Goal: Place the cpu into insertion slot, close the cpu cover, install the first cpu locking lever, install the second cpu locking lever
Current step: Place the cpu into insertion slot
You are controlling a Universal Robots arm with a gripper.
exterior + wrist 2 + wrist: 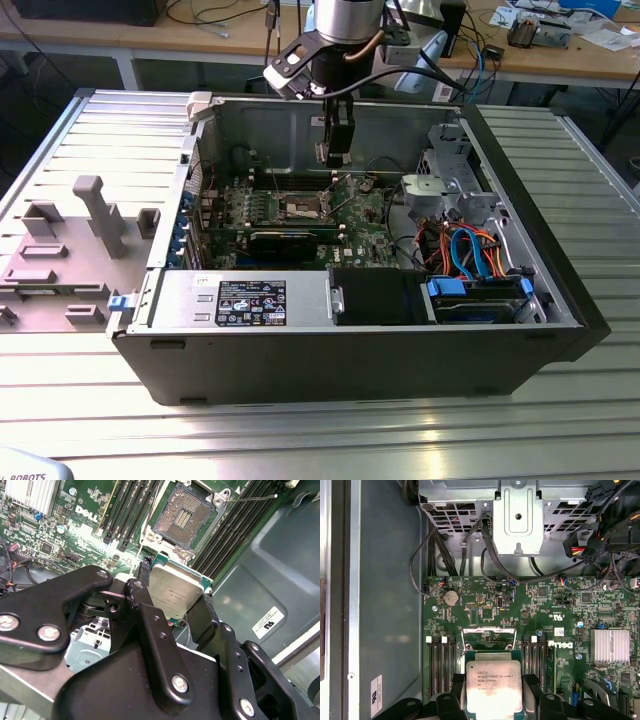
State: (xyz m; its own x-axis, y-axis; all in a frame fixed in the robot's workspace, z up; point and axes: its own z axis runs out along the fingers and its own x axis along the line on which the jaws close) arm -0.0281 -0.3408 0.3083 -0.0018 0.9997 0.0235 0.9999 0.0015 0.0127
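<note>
While clamped on the cpu (175, 592), hold claw (335, 160) level, edges square to insertion slot (303, 207), claw's seven o'clock, exterior view.

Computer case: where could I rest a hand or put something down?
Free: the grey panel beside the board, and the ribbed table along the case's near side. Crowded: the board, under the gripper holding the cpu, and the cables beside the drive cage.
</note>
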